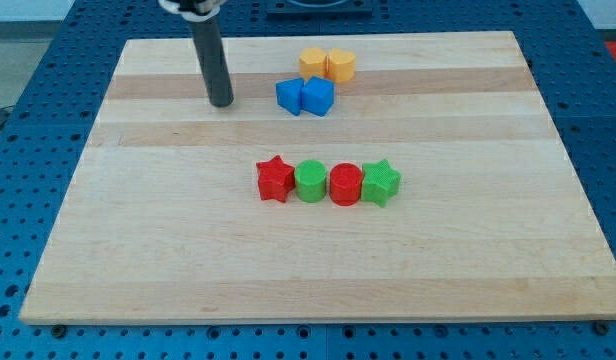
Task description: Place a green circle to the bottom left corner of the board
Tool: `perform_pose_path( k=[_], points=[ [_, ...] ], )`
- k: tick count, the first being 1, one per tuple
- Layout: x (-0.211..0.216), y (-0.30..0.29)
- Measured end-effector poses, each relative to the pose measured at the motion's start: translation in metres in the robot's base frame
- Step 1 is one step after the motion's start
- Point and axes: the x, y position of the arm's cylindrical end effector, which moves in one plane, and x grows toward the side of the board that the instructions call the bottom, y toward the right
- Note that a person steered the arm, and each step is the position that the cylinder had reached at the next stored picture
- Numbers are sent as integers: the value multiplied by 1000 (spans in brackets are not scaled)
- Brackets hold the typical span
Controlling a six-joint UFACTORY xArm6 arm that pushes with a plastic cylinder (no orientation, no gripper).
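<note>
My tip sits far left on the board, touching no block, just left of two blue blocks; no jaws to open. Green circle mid-board, between red star and red circle.

Eight blocks on wooden table, tip near the view's top left.

Tip resting on the wood, left of blue blocks, well apart from the middle row. Row touching side by side: red star, green circle, red circle, green star. Above: two blue blocks touching, two yellow-orange blocks touching behind.
</note>
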Motion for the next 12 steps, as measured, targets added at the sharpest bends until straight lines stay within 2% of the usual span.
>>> perform_pose_path(
  k=[1,2,6,8,12],
  points=[
    [33,18],
    [45,48],
    [70,131],
    [92,140],
    [182,123]
  ],
)
